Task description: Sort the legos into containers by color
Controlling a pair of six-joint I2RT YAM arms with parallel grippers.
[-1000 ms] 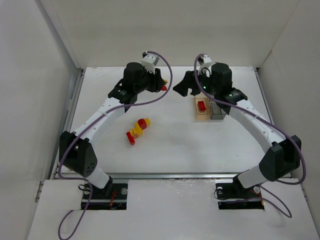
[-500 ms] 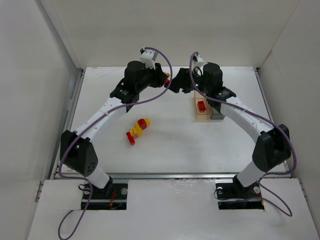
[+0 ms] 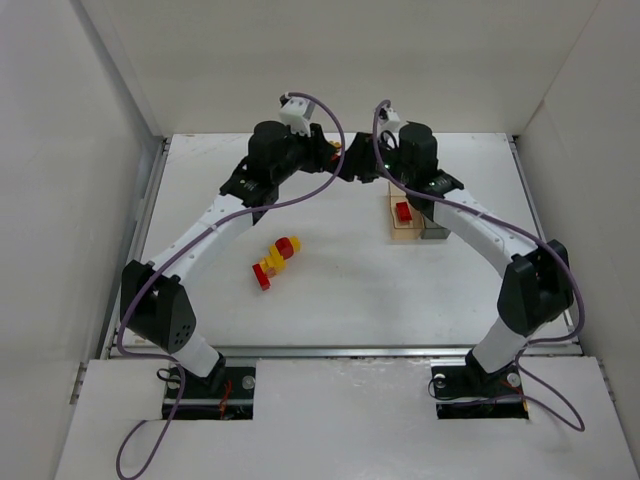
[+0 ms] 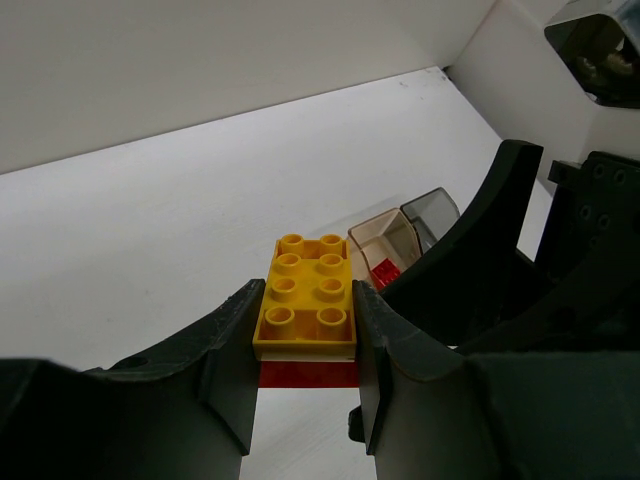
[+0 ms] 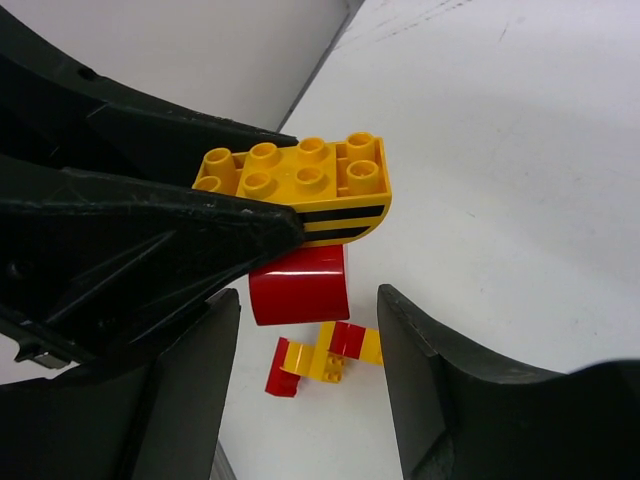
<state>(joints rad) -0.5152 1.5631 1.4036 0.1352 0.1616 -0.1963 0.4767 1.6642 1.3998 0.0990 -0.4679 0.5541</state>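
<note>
**Legos [image 3: 273,261]: one stacked pair in the air, the others lying below**

We see the left gripper [image 4: 305,335] closed on a yellow brick [image 4: 305,290]. Its two dark fingers [image 4: 225,350] press on the long sides of the brick. This brick has eight studs on top, and the right wrist view shows black stripes on its curved end. A red brick [image 5: 298,285] is attached under the yellow one. Both are held above the table [image 3: 400,300], over its far middle part.

The right gripper [image 5: 305,305] faces this pair with its jaws spread. In its own view the red brick appears between its fingers [image 5: 450,390] with a gap on both sides, so we see no contact. The two grippers are very near each other.

A small heap [image 5: 325,360] of red and yellow pieces rests on the table left of centre, well apart from both grippers. We cannot tell how many pieces are in it.

The containers stand right of centre, near the right arm. They are an amber bin [image 3: 404,236] and a grey bin [image 3: 436,233], joined side by side. One red piece [image 3: 403,211] lies in the amber bin. We cannot tell what is inside the grey bin, because the arm covers a part of it.
</note>
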